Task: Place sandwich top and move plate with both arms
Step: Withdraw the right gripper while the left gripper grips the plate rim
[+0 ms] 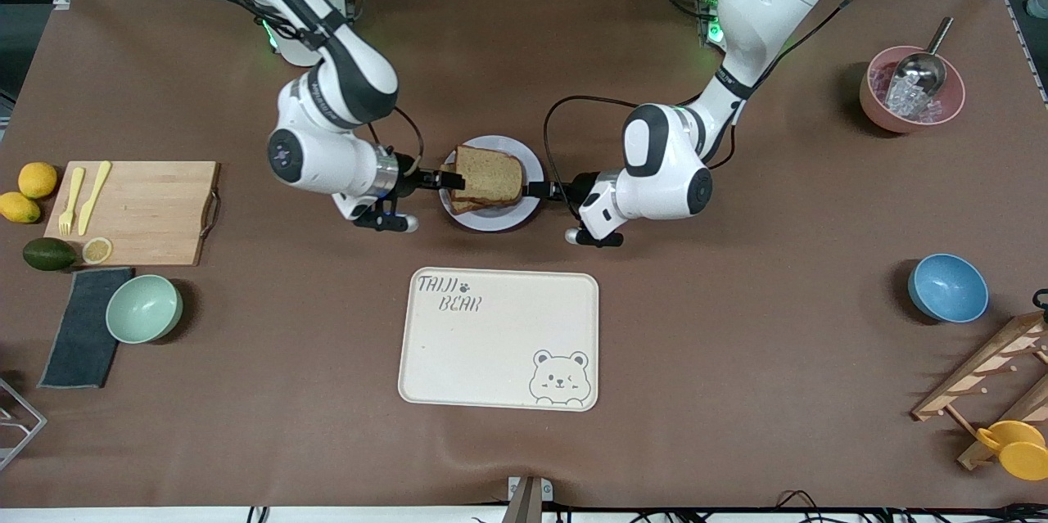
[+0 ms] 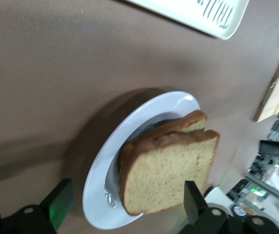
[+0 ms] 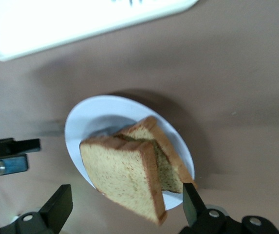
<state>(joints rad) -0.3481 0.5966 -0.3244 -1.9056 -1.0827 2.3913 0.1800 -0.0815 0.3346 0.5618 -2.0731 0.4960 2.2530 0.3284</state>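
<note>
The plate (image 1: pixel 501 220) sits on the brown table between the two arms. On it the sandwich top (image 1: pixel 491 175), a plain brown slice, lies askew on a lower slice (image 1: pixel 468 205) and overhangs the rim. My right gripper (image 1: pixel 432 178) is open, well above the table at the plate's edge toward the right arm's end. My left gripper (image 1: pixel 547 190) is open, above the table at the edge toward the left arm's end. In the left wrist view the gripper (image 2: pixel 127 204) has its fingers wide on either side of the plate (image 2: pixel 100 180) and top slice (image 2: pixel 168 170). The right wrist view shows the same for its gripper (image 3: pixel 124 204), plate (image 3: pixel 95 117) and slice (image 3: pixel 122 170).
The cream bear tray (image 1: pixel 499 339) lies nearer to the front camera than the plate. A cutting board (image 1: pixel 135 212), lemons and a green bowl (image 1: pixel 144 308) are toward the right arm's end. A pink bowl with a scoop (image 1: pixel 911 89) and a blue bowl (image 1: pixel 947 287) are toward the left arm's end.
</note>
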